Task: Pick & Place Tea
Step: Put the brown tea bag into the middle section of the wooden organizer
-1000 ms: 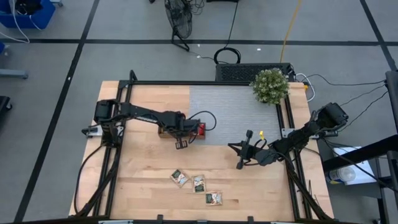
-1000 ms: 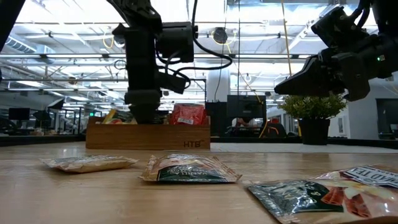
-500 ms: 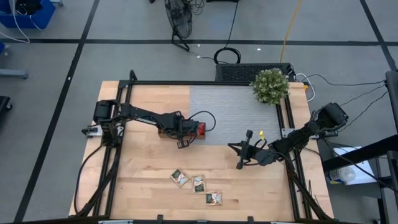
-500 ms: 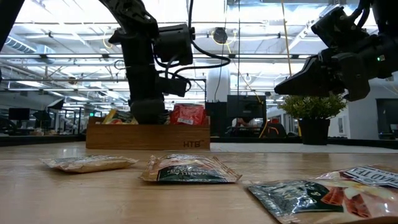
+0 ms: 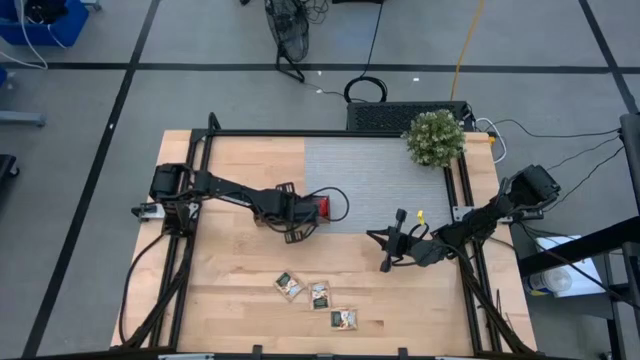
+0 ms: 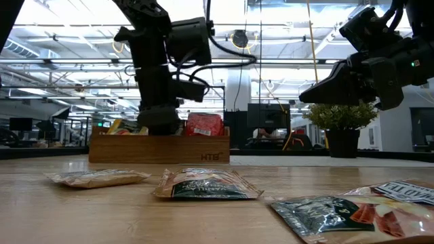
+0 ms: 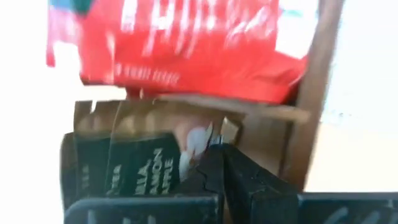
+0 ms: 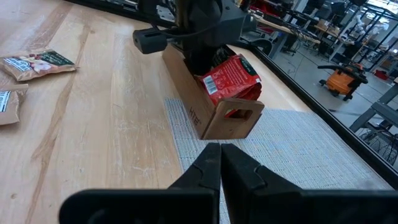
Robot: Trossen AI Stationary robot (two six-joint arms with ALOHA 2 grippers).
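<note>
Three flat, glossy sachets (image 5: 318, 296) lie at six o'clock on the wooden bench (image 5: 240, 275); left hand (image 5: 292, 232), fingers together, over the tray (image 5: 300, 208); right hand (image 5: 386, 262) together.

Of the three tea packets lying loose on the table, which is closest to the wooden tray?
The leftmost packet. It lies nearest the tray; the other two trail away toward the table's front edge.

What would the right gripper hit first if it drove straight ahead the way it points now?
Probably the handle end of the long brown wooden tray, which sits dead ahead of the shut right gripper; bare table lies between, though depth is uncertain.
</note>
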